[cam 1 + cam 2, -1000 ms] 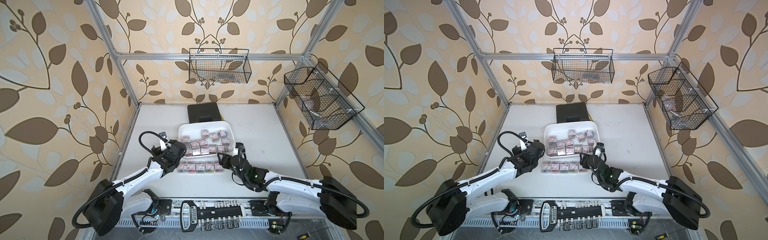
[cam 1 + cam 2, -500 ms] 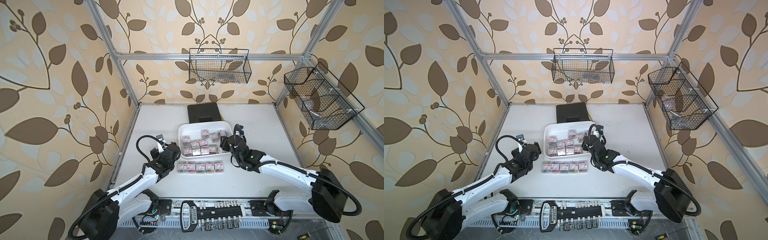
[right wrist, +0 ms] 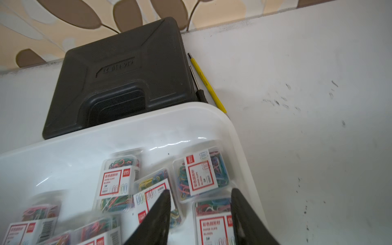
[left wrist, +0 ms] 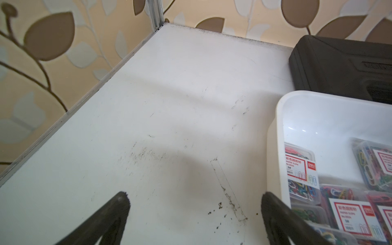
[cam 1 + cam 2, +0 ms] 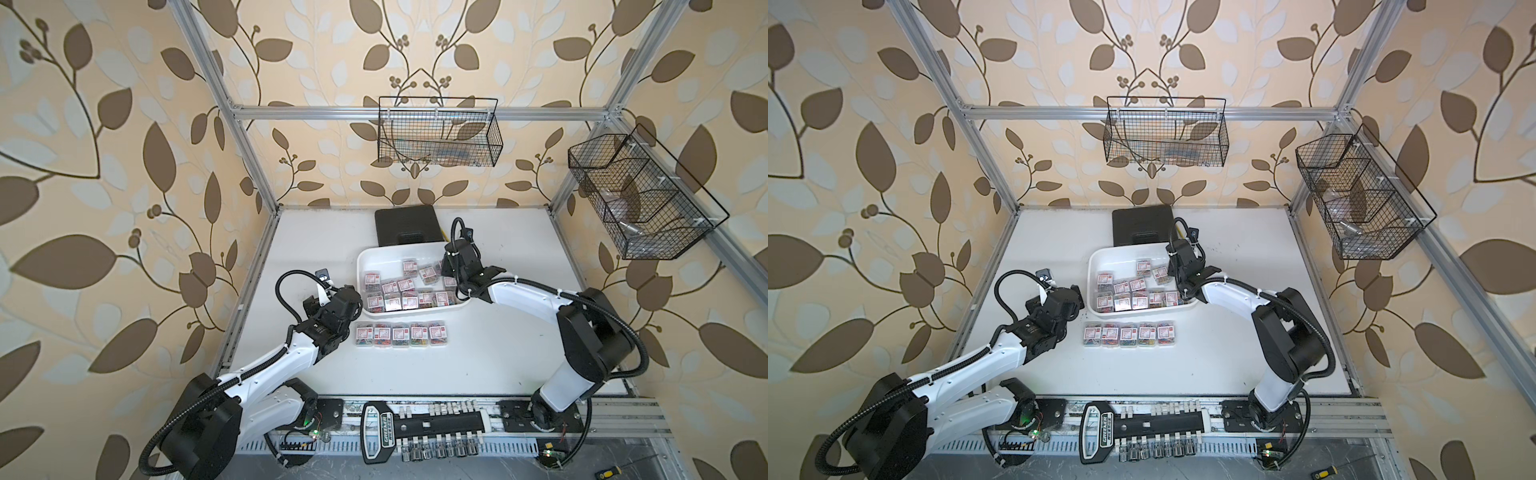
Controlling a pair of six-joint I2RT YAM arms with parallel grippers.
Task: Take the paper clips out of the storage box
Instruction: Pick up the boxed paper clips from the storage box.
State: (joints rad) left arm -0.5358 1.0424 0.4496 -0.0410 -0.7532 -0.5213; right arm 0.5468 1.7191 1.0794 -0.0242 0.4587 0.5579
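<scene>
Five clear plastic boxes of multicoloured clips (image 5: pixel 400 335) line my worktop (image 5: pixel 498 353), a dozen-odd remain in the shallow white plastic tray (image 5: pixel 382 259); right end effector (image 3: pixel 200 191) moves above the tray, partly open and empty, left end effector (image 4: pixel 194 194) spread.

The left arm (image 5: pixel 266 370) is stretched forward and inward from its base, kept low, with the forearm sloping up to the wrist. The left claw (image 4: pixel 195 203) is spread wide, its two dark fingers (image 4: pixel 118 203) set far apart. The right arm (image 5: pixel 528 295) is raised steeply from its base, folded sharply at the elbow and reached inward, with the wrist pitched downward. The right claw (image 3: pixel 200 197) is pointed down, its jaws held only partly apart.
</scene>
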